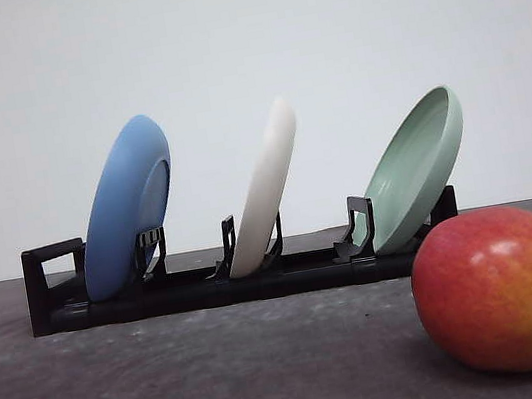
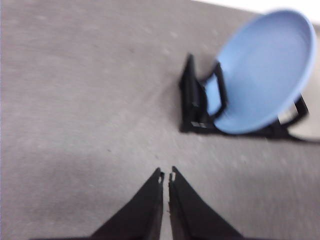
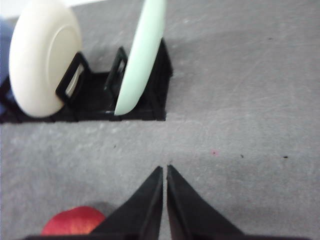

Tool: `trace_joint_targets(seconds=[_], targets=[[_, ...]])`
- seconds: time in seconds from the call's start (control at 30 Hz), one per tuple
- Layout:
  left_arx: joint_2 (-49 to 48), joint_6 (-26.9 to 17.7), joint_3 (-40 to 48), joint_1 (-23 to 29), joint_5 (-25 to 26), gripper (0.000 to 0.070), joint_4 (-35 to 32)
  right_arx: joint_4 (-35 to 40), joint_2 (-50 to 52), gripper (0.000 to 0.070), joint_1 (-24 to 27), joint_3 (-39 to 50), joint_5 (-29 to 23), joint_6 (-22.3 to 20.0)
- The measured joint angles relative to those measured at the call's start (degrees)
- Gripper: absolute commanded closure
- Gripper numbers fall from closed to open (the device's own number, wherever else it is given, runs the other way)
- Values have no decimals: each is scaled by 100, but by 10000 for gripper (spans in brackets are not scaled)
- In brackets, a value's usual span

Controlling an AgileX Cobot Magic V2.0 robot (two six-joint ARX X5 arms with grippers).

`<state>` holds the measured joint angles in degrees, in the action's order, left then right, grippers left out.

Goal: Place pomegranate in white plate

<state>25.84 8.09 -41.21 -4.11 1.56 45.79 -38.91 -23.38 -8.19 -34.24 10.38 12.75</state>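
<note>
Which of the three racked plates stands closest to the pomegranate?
The pale green plate, at the rack's right end; the pomegranate lies in front of it.

I count three plates standing on edge in one black rack (image 1: pixel 210 291): one blue plate (image 1: pixel 126 209), one white plate (image 1: pixel 264 188), one pale green plate (image 1: pixel 415 168). I see one pomegranate (image 1: pixel 503 288) on the grey table (image 1: pixel 194 383). Two grippers: left gripper (image 2: pixel 166 176), right gripper (image 3: pixel 164 171).

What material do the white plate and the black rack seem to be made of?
The white plate looks like matte ceramic or melamine: off-white, no sharp glare, smooth raised rim. The black rack looks like moulded plastic: uniform black with a dull sheen and thin shaped dividers. Neither can be confirmed by sight alone.
</note>
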Motion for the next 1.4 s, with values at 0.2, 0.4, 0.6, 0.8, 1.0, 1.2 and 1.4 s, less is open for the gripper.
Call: trace_joint_targets(seconds=[0.2,0.4,0.6,0.8,1.0,1.2,1.4], targets=[[235,-470,-2,-1029,4,697,10,56,1,690,-557,-2,-97,-115],[575,-756,-80,-1687,17,690,-4,62,-25,647,-869,-2,-95,-336],[671,-782,-86,-1708,285,339,-227,178,-28,317,-878,-2,-99,-428],[692,-813,-103,-1721,802,340,-615,256,-28,318,-876,-2,-99,-438],[1024,-866,-111,-1959,1047,340,-1091,256,-28,318,-876,-2,-99,-436],[1711,-1160,-111,-2485,1037,341,-1852,256,-28,318,-876,-2,-99,-436],[2565,-1370,-114,-3064,720,345,-2963,256,-28,318,-876,-2,-98,-436]])
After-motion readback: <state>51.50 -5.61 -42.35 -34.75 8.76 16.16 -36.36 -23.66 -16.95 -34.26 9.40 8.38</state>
